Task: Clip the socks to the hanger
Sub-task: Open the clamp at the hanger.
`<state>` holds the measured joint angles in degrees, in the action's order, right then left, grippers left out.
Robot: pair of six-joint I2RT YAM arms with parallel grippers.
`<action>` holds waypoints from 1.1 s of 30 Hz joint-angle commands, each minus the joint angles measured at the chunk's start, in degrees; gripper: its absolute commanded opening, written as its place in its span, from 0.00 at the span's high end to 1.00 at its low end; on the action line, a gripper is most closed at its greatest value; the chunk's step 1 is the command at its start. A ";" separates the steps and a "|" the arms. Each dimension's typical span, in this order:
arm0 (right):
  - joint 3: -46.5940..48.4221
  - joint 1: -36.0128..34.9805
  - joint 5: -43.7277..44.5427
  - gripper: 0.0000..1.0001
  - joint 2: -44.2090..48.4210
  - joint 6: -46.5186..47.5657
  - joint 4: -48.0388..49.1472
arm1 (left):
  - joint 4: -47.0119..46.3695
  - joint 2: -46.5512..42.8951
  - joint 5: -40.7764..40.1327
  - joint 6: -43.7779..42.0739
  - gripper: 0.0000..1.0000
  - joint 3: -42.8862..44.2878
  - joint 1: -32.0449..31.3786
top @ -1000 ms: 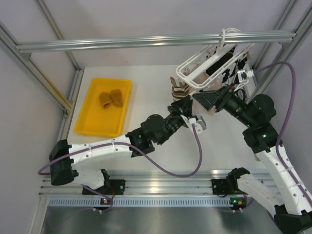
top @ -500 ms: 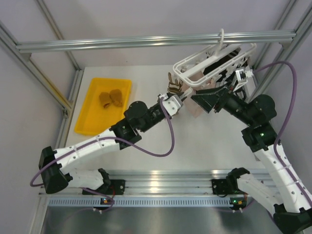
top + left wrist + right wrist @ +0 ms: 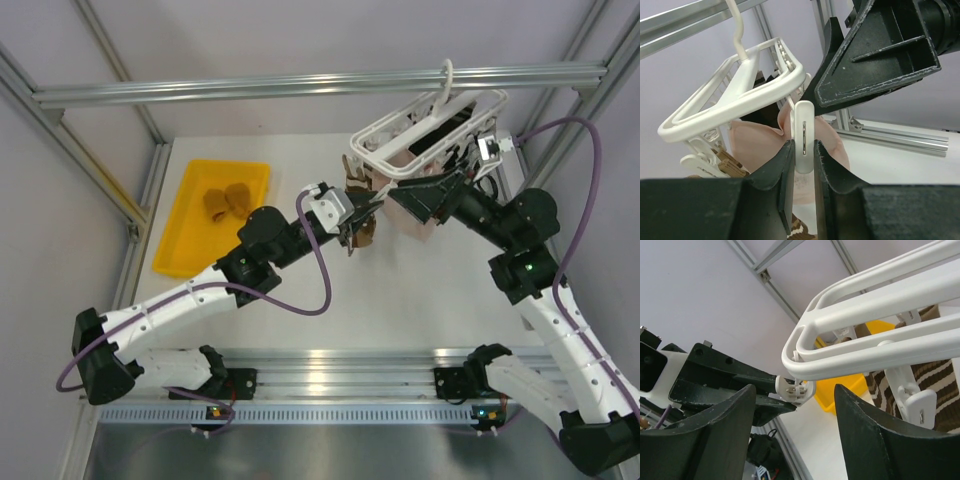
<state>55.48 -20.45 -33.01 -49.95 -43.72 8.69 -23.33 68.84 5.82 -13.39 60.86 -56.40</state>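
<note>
A fixed camera looks steeply down from high behind the near edge, taking in the whole table. Both wrist cameras sit close, tilted upward; all three share the white hanger.

There's the white hanger hung by its hook and tilted, brown striped sock dangling at its left corner, pale pink sock hanging beneath, two mustard socks lying close together, far left
</note>
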 commanded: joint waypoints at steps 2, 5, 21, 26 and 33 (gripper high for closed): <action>0.06 0.50 -0.03 0.38 -0.23 -0.92 5.90 | -2.33 -1.08 3.49 2.05 1.00 -0.31 -0.02; 0.41 0.32 -0.30 0.38 -0.93 -1.36 6.17 | -1.81 -0.55 3.49 1.70 1.00 0.22 -0.02; -1.17 -0.21 -2.23 0.56 -1.02 -2.51 5.64 | -1.72 0.77 3.58 1.00 1.00 1.02 -0.02; -1.52 -0.21 -2.84 0.84 -1.20 -2.86 6.08 | -1.45 1.12 4.11 0.64 1.00 1.28 -0.02; -1.87 -0.21 -2.67 1.00 -0.85 -1.98 6.69 | 2.14 -0.19 4.20 0.81 0.58 2.07 -0.02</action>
<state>53.63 -20.45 -34.02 -51.18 -45.58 11.33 -22.52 69.76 7.99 -13.37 60.93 -56.14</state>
